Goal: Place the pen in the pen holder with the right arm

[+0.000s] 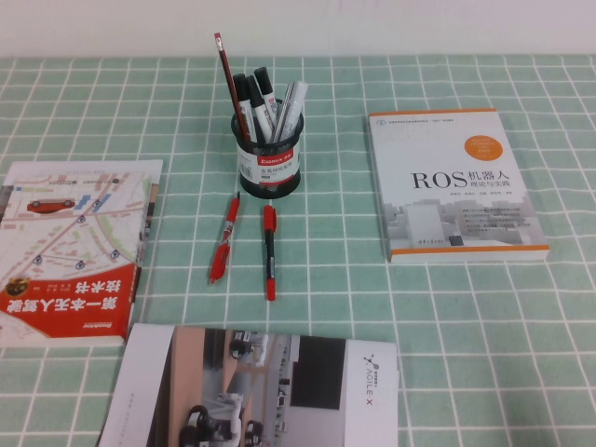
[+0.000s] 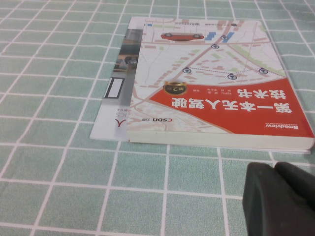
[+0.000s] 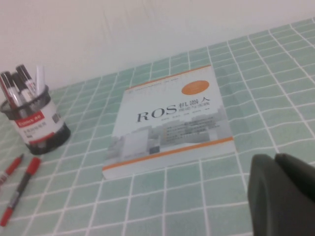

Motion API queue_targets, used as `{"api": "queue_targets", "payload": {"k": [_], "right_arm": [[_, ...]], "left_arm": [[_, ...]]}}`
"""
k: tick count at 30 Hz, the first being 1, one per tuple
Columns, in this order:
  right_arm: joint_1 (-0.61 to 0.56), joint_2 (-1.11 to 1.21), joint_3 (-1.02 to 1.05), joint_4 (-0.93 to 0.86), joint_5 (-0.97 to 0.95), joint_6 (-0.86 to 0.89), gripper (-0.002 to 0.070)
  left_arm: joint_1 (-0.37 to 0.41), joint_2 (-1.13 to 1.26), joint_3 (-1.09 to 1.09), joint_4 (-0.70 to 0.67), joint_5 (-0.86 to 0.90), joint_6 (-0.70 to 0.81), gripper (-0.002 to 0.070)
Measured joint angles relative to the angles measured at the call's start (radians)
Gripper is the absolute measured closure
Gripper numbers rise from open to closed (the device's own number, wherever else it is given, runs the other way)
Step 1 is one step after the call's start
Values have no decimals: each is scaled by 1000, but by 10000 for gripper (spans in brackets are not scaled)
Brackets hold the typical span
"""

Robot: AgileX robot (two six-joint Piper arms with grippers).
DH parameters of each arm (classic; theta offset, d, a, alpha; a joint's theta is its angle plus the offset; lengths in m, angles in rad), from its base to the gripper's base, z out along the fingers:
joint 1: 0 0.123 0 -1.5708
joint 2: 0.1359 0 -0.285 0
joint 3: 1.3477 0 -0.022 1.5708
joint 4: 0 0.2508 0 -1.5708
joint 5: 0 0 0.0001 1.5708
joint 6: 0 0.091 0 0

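Note:
The pen [image 1: 269, 251], red at both ends and black in the middle, lies on the green checked cloth just in front of the pen holder [image 1: 268, 158], a black mesh cup with a Comix label that holds several markers. Both show in the right wrist view: the pen [image 3: 19, 189] and the holder [image 3: 39, 125]. My right gripper [image 3: 275, 160] is shut and empty, low over the cloth, near the ROS book and far from the pen. My left gripper [image 2: 275, 169] is shut and empty beside the map-cover book. Neither arm shows in the high view.
An all-red pen [image 1: 224, 239] lies next to the task pen. A white ROS book [image 1: 454, 186] lies to the right, a red map-cover book [image 1: 74, 247] to the left, and an open brochure [image 1: 261, 386] at the front.

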Motion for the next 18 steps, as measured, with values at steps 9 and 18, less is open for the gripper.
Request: {"api": "queue_targets", "payload": {"k": [9,18], "right_arm": [[0,0,0,18,-7,0,696],[0,0,0,23,-33,0,696]], "left_arm": [[0,0,0,0,0,0,679],[0,0,0,0,0,0,679]]}}
